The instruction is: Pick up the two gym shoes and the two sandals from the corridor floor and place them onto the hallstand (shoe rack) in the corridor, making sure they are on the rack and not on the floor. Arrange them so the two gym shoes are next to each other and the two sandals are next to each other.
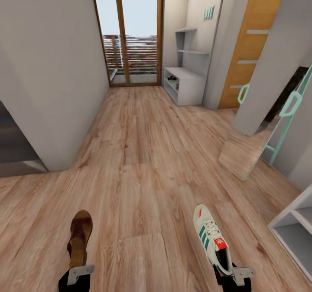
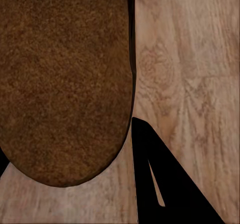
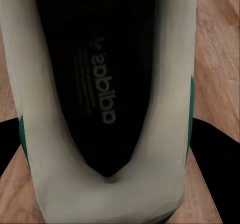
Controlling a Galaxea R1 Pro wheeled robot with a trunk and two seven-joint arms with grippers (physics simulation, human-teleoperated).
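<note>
Both arms carry footwear down the corridor toward the far hallstand.

The left gripper (image 1: 80,271) pinches a brown sandal (image 1: 79,236) by its heel, and the right gripper (image 1: 232,272) pinches a gym shoe (image 1: 212,238) likewise; both toes point ahead of the pincers, long axes lying along the corridor floor (image 1: 143,153). The hallstand (image 1: 184,83) stands well beyond, so the drive probably wants a steady, level carry.
</note>
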